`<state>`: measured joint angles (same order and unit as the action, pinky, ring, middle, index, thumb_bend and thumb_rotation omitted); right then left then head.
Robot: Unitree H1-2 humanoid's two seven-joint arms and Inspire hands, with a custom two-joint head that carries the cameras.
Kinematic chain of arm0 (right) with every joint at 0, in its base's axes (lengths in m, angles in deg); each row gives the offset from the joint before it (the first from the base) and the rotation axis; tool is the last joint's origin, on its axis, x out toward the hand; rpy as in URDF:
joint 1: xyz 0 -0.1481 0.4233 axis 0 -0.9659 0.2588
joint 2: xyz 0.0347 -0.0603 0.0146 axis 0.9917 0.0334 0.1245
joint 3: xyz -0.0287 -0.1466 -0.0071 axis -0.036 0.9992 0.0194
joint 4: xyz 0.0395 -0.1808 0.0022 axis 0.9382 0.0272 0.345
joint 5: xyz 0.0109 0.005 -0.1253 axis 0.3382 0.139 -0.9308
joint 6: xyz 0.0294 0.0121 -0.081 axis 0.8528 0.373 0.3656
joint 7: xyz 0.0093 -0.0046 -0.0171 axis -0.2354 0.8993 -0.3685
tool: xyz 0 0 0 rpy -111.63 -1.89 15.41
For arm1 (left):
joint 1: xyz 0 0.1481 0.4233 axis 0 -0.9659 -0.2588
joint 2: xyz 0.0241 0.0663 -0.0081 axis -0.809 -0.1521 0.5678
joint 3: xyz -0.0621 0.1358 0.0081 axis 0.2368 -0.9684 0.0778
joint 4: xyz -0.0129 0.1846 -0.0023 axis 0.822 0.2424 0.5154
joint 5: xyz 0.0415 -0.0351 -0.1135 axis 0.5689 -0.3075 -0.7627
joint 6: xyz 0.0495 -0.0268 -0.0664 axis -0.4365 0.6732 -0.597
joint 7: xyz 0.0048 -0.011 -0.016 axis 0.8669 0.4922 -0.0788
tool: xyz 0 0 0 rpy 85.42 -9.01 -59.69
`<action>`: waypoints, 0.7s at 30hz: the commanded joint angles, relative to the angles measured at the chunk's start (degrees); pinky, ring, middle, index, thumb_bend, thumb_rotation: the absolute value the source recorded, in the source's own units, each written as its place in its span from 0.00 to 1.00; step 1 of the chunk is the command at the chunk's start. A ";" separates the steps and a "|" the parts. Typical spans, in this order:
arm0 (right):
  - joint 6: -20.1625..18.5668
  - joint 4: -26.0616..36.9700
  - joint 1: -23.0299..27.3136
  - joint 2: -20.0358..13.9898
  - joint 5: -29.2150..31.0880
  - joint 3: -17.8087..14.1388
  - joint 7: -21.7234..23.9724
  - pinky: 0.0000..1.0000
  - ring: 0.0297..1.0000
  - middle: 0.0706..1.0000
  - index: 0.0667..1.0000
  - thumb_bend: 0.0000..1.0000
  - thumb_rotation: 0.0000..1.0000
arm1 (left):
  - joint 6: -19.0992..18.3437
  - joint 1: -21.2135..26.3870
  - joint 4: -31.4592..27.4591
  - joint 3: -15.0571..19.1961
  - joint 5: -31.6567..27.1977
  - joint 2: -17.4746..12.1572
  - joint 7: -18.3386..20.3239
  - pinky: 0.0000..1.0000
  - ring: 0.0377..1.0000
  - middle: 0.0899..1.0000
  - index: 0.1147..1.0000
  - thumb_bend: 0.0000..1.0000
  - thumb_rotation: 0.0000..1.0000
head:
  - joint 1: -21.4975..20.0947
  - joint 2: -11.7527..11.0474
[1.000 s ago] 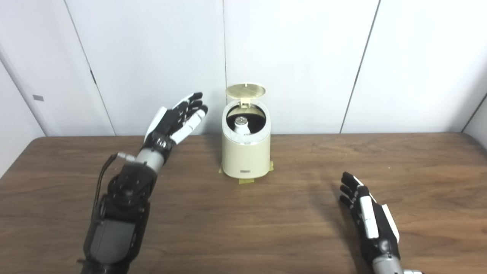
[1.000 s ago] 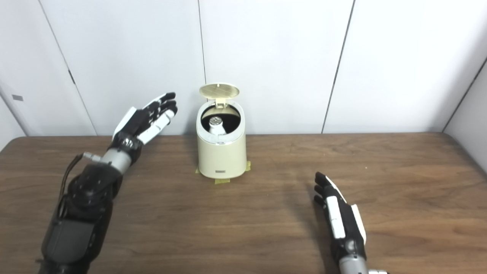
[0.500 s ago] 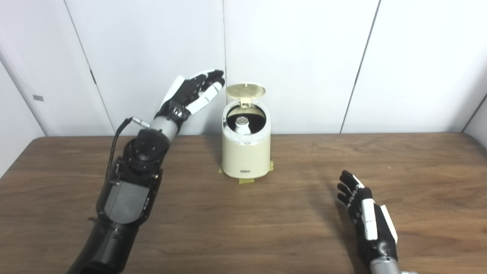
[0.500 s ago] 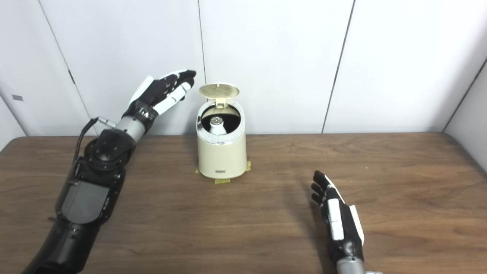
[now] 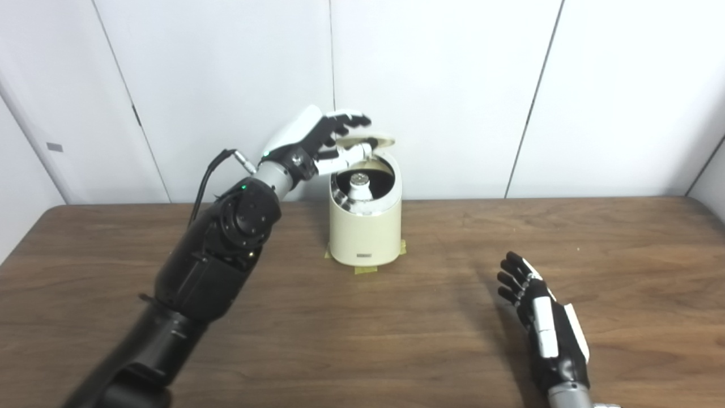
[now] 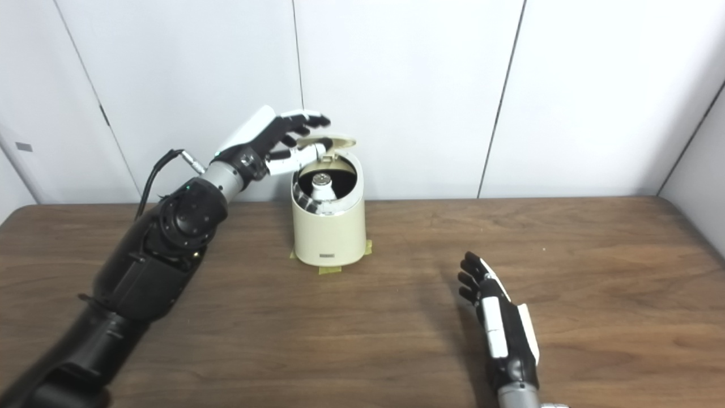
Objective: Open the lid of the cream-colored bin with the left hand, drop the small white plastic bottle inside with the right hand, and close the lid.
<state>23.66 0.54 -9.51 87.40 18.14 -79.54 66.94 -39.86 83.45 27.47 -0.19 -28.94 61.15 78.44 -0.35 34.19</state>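
Observation:
The cream-colored bin (image 5: 365,226) stands at the back middle of the table on strips of yellow tape. Inside its round mouth a small white bottle (image 5: 358,188) with a metal cap stands upright. The hinged lid (image 5: 378,139) is tipped partway forward over the opening. My left hand (image 5: 320,140) is raised at the bin's upper left with fingers spread; its fingers lie over the lid and the thumb sits under the lid's edge. My right hand (image 5: 541,326) hovers low near the table's front right, open and holding nothing.
The wooden table (image 5: 442,317) reaches a white panelled wall (image 5: 453,85) just behind the bin. My left forearm (image 5: 226,238) slants up across the table's left half toward the bin.
My left hand swung right from beside the bin onto the lid. The lid went from upright to tipped forward. The right hand barely shifted.

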 commanded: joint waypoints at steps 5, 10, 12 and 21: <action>1.94 0.56 1.25 0.33 -0.85 0.59 -0.36 0.84 0.86 0.87 0.87 0.58 1.00 | 4.49 5.50 -2.23 -2.77 7.74 -2.07 3.03 0.75 0.85 0.85 0.82 0.51 0.68 | -0.09 0.31; 1.24 0.91 1.14 0.23 -0.93 0.65 -0.32 0.84 0.86 0.87 0.88 0.58 1.00 | 6.33 5.26 -3.69 -3.63 11.64 -2.50 5.46 0.78 0.86 0.86 0.81 0.52 0.67 | -0.02 0.37; 0.96 1.03 1.14 0.35 -0.69 0.59 -0.32 0.84 0.86 0.87 0.88 0.58 1.00 | 6.20 5.10 -4.71 -3.88 13.35 -2.68 6.93 0.78 0.86 0.85 0.81 0.53 0.67 | -0.02 0.37; -0.47 1.54 1.32 0.54 -0.01 0.58 -0.18 0.82 0.84 0.86 0.88 0.57 0.98 | 9.79 4.01 -6.03 -3.89 17.43 -3.37 10.84 0.78 0.84 0.81 0.79 0.55 0.72 | -0.11 0.71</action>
<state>22.76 0.60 -9.40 87.61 17.65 -79.00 66.80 -30.92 85.05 23.10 -4.69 -12.54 58.68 89.51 -0.44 34.80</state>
